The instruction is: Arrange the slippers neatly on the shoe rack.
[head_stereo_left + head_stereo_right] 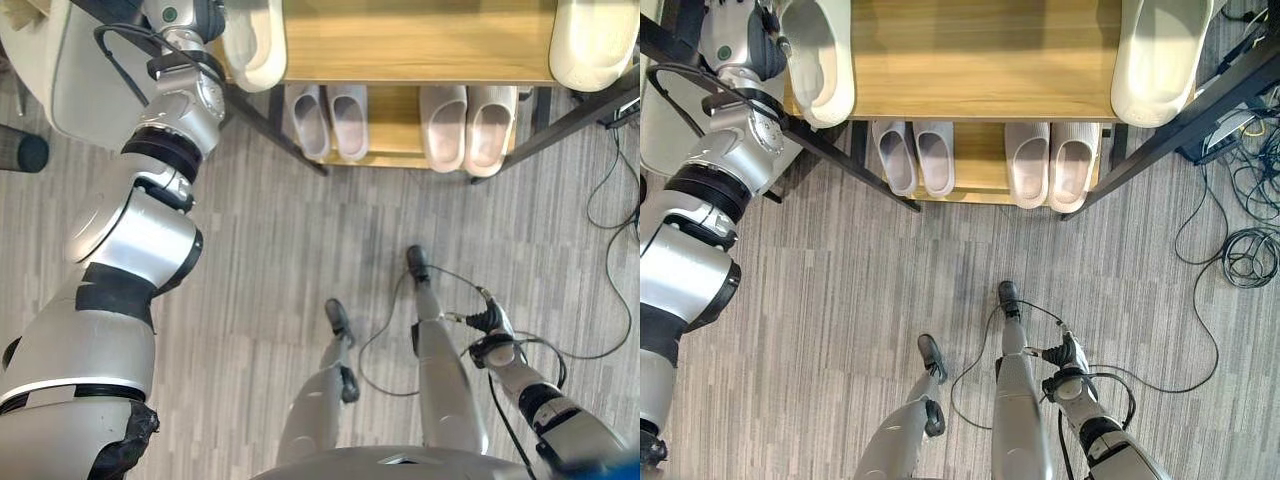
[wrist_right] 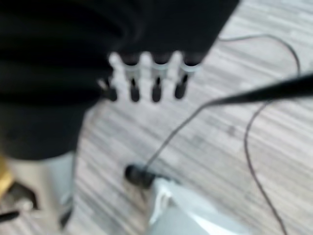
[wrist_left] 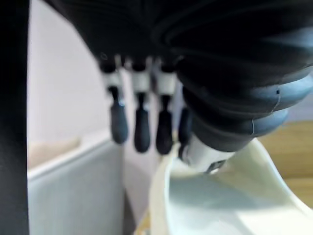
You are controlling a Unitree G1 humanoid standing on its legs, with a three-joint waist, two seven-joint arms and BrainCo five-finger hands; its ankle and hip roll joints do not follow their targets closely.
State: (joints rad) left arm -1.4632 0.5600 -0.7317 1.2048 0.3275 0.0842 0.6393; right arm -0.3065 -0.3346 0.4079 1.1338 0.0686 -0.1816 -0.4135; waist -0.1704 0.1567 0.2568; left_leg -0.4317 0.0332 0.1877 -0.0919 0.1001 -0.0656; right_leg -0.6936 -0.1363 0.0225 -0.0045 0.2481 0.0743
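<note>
The wooden shoe rack (image 1: 410, 40) with a black frame stands ahead of me. On its top shelf a cream slipper (image 1: 820, 55) lies at the left end and its mate (image 1: 1160, 55) at the right end. My left hand (image 1: 750, 25) is up beside the left slipper (image 3: 220, 196); its fingers (image 3: 142, 129) hang straight just outside the rim and the thumb rests against the edge. On the lower shelf sit a pale lilac pair (image 1: 328, 120) and a beige pair (image 1: 468, 125), heels outward. My right hand (image 1: 490, 322) hangs low at the lower right, fingers (image 2: 156, 88) relaxed and holding nothing.
A pale grey rounded object (image 1: 70, 70) stands left of the rack, close to my left arm, with a black round thing (image 1: 20, 150) below it. Loose cables (image 1: 1250, 255) lie coiled on the striped grey floor at the right. The rack's slanted black legs (image 1: 285, 135) reach forward.
</note>
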